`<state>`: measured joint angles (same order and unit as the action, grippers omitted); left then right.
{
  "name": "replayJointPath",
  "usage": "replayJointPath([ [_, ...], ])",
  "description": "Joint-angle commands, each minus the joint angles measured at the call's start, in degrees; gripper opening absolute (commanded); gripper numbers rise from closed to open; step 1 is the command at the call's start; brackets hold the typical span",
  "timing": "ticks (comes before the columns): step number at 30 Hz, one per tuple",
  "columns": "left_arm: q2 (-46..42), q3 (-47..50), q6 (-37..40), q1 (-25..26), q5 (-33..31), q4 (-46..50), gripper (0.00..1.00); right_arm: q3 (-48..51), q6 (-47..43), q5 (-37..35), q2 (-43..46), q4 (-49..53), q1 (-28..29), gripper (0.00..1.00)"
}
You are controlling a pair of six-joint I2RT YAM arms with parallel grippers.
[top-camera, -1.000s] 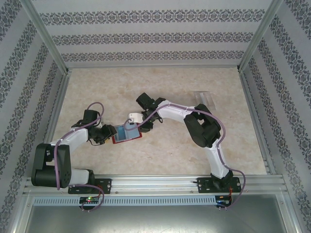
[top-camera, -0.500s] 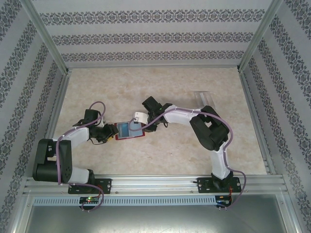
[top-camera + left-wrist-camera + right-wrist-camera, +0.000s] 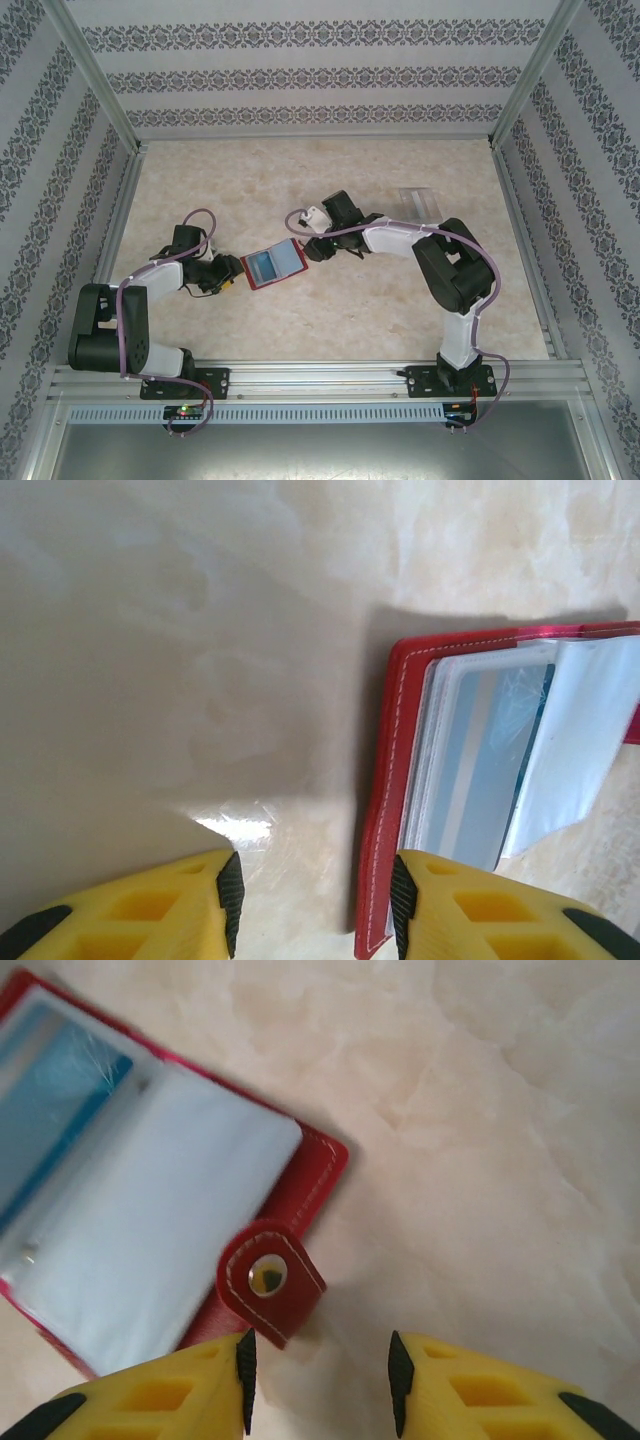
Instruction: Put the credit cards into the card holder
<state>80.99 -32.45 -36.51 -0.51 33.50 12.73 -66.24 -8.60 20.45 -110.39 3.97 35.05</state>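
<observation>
On the table (image 3: 400,320), card holder (image 3: 274,264) open, red-edged, bluish-grey inside.

Worktop (image 3: 330,320): beige, marbled stone look, slight sheen. One bright glare patch (image 3: 232,825) in left wrist view.
Walls: back wall (image 3: 320,70), left wall (image 3: 45,200), right wall (image 3: 600,200). All white paper w/ bands of dark damask print.
Frame: alu. posts (image 3: 95,75) rising from far corners.
Near edge: alu. rail (image 3: 320,375), slotted grey strip (image 3: 320,412) below it, then plain grey panel (image 3: 320,450).
Light: even, diffuse, soft shadows.
</observation>
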Motion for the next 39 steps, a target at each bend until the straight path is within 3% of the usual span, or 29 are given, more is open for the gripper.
replayJointPath([
  [1, 1.7, 0.3, -1.8, 0.2, 4.3, -8.7, 0.46, 0.1, 11.2, 5.4, 0.5, -3.5, 0.3, 0.43],
  [4, 2.1, -0.2, -1.8, 0.3, 3.8, -8.7, 0.46, -2.0, 15.0, 5.8, -1.4, -2.6, 1.3, 0.51],
  [8, 2.5, -0.8, -1.4, 0.4, 3.7, -7.8, 0.46, -2.7, 14.0, -0.8, -1.2, -1.7, 4.1, 0.55],
  [15, 2.7, -0.4, -1.1, 0.5, 3.3, -7.6, 0.46, -7.4, 12.8, -13.7, -4.4, 5.4, 5.6, 0.55],
  [18, 2.9, -0.6, -1.0, 0.5, 3.2, -7.5, 0.45, -7.3, 13.6, -16.1, -4.0, 5.9, 5.3, 0.5],
  [22, 3.6, -1.1, -0.8, 1.4, 3.7, -7.9, 0.45, -7.6, 14.1, -15.8, -3.9, 6.7, 4.9, 0.4],
  [25, 4.2, -1.3, -1.1, 1.9, 3.9, -8.8, 0.45, -7.3, 15.0, -15.0, -3.9, 6.7, 4.5, 0.25],
  [29, 5.7, -1.4, -1.2, 3.1, 7.8, -13.4, 0.45, -6.8, 17.8, -5.9, -4.9, 5.1, 2.8, 0.09],
  [39, 9.6, -5.1, -3.0, 5.2, 12.6, -20.5, 0.45, -5.5, 23.0, 1.6, -7.0, 1.8, 3.1, 0.05],
])
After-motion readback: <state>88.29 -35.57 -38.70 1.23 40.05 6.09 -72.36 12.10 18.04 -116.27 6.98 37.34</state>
